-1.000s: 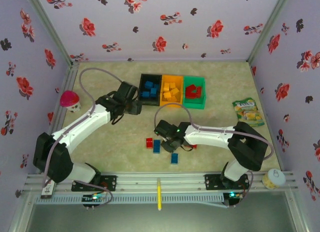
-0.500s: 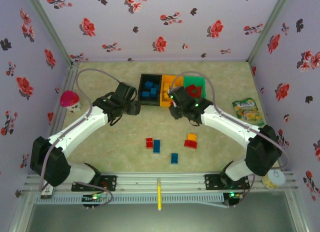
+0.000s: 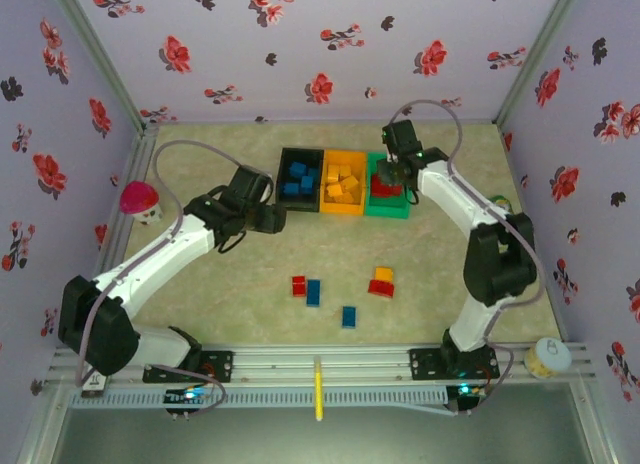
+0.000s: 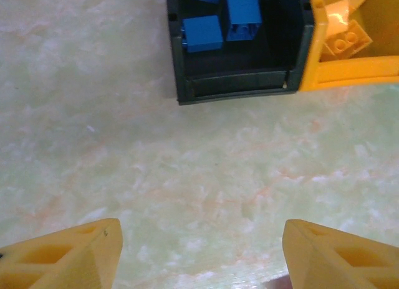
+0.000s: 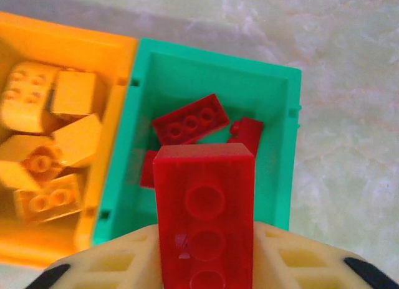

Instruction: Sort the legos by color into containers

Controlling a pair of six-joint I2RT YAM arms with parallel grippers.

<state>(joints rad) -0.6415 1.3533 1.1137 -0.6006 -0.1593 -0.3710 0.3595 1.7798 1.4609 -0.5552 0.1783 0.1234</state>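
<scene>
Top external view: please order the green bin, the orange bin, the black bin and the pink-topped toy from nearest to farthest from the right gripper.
From the right gripper, which holds a red brick:
1. green bin, below it, right end of the row.
2. orange bin, middle of the row.
3. black bin, left end.
4. pink-topped toy, far left by the wall.

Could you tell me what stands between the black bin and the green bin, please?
The orange bin, holding orange-yellow bricks, as the top view shows.
</scene>
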